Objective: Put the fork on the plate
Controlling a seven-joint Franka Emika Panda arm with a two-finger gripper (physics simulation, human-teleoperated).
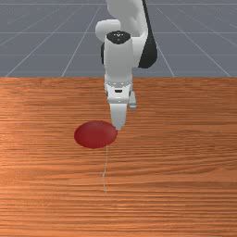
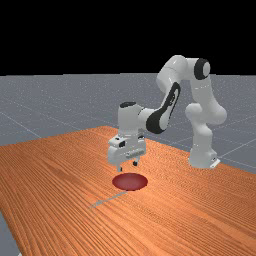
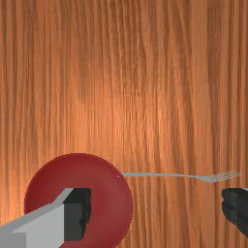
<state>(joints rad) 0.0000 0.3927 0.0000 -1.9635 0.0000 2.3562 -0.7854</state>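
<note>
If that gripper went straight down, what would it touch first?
Probably the wooden table, right beside the red plate. How high the gripper hangs is unclear, so it might clip the plate's rim.

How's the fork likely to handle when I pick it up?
The fork looks like thin grey metal, so it's probably stiff and fairly light. Its slim handle might twist when lifted, while the wider tined head should discourage rolling.

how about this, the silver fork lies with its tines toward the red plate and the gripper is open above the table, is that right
Not quite: the silver fork lies with its handle toward the red plate, and its tines point away, as the wrist view shows. The gripper is open above the table.
</note>
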